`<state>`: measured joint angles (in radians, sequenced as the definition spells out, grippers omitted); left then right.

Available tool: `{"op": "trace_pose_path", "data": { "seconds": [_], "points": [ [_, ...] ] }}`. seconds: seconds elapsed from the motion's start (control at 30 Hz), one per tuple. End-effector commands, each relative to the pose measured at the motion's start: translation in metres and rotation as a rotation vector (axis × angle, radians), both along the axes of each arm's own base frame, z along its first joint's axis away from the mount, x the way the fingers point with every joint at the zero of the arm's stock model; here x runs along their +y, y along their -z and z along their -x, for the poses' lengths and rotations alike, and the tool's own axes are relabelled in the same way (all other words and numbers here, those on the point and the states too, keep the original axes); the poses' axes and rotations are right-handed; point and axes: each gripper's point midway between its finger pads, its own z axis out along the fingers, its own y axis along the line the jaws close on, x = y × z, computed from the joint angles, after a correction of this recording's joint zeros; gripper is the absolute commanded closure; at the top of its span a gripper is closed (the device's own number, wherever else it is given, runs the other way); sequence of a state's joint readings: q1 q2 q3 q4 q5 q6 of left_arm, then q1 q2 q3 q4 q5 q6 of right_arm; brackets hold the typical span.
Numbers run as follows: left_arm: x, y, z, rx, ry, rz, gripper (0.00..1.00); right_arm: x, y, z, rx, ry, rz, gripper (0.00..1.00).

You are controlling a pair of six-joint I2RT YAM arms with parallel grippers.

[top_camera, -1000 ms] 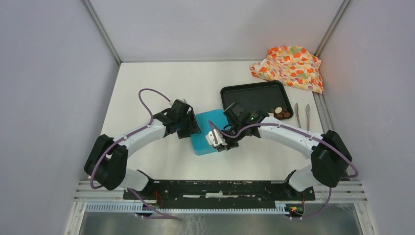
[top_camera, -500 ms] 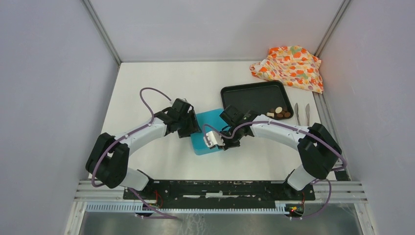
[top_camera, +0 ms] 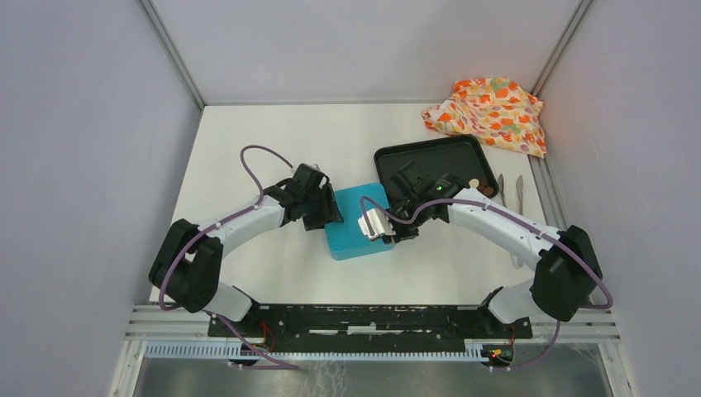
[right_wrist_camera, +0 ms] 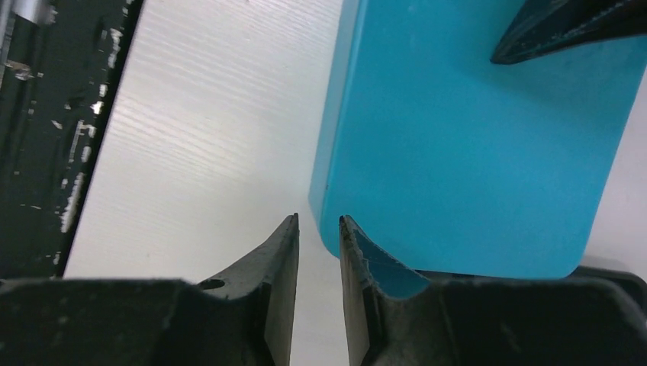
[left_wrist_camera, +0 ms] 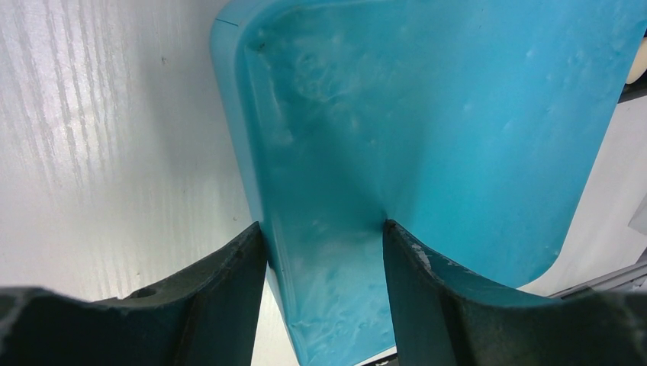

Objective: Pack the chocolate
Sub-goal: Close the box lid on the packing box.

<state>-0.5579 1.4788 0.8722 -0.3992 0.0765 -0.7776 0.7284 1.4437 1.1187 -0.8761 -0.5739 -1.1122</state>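
The blue container (top_camera: 357, 222) sits mid-table, clamped at its 9 o'clock wall by the left gripper (left_wrist_camera: 322, 236), 1 finger on top and 1 outside. The right gripper (right_wrist_camera: 318, 229) hangs at the container's 3 o'clock edge, jaws narrow with a slim gap, holding nothing. The chocolate (top_camera: 481, 187) lies in the black tray (top_camera: 430, 159) at its 4 o'clock corner. Open table (top_camera: 273, 132) remains at 11 o'clock; the tongs (top_camera: 511, 192) lie just beside the tray.

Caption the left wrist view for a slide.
Left gripper jaws straddle the edge of the blue container on the white table.
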Motion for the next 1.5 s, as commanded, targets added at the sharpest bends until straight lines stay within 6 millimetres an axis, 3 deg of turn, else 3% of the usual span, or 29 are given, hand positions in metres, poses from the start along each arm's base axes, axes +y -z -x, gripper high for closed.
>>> {"op": "trace_pose_path", "data": {
  "seconds": [0.0,0.2,0.4,0.5,0.63,0.73,0.83,0.9,1.0,1.1,1.27,1.37,1.4,1.47],
  "points": [
    [-0.007,0.003,-0.003,-0.013,0.059,-0.001,0.38,-0.001,0.014,-0.03,-0.133,0.045,0.032,0.67],
    [-0.007,0.001,-0.002,-0.018,0.063,0.006,0.38,-0.016,0.042,-0.042,-0.192,0.066,0.125,0.68],
    [-0.008,-0.001,-0.001,-0.024,0.067,0.015,0.37,-0.037,0.07,-0.022,-0.149,0.059,0.183,0.73],
    [-0.009,-0.001,-0.002,-0.024,0.072,0.018,0.37,-0.041,0.077,-0.022,-0.14,0.09,0.2,0.74],
    [-0.011,-0.003,-0.003,-0.028,0.079,0.021,0.36,-0.032,0.054,-0.031,-0.097,0.146,0.143,0.72],
    [-0.011,-0.004,-0.005,-0.031,0.081,0.015,0.37,-0.02,0.014,-0.041,-0.034,0.146,0.031,0.7],
    [-0.012,-0.006,-0.007,-0.036,0.083,0.018,0.36,-0.008,-0.022,-0.029,0.021,0.055,-0.076,0.7],
    [-0.013,-0.009,-0.008,-0.046,0.086,0.02,0.37,-0.001,-0.03,-0.009,0.064,-0.025,-0.145,0.71],
    [-0.013,-0.02,-0.013,-0.082,0.092,0.025,0.33,0.001,-0.012,0.023,0.098,-0.134,-0.159,0.72],
    [-0.014,-0.042,-0.018,-0.148,0.109,0.033,0.26,-0.006,0.014,0.036,0.099,-0.16,-0.107,0.73],
    [-0.004,-0.096,-0.027,-0.302,0.115,0.022,0.15,-0.022,0.046,0.035,0.061,-0.126,-0.038,0.74],
    [0.013,-0.119,-0.034,-0.379,0.093,-0.015,0.14,-0.029,0.067,0.024,-0.002,-0.062,-0.002,0.77],
    [0.022,-0.121,-0.04,-0.391,0.071,-0.03,0.16,-0.03,0.072,0.019,-0.023,-0.036,0.002,0.78],
    [0.04,-0.115,-0.056,-0.368,0.033,-0.024,0.3,-0.028,0.077,0.008,-0.073,0.007,-0.011,0.85]
  ]
}}
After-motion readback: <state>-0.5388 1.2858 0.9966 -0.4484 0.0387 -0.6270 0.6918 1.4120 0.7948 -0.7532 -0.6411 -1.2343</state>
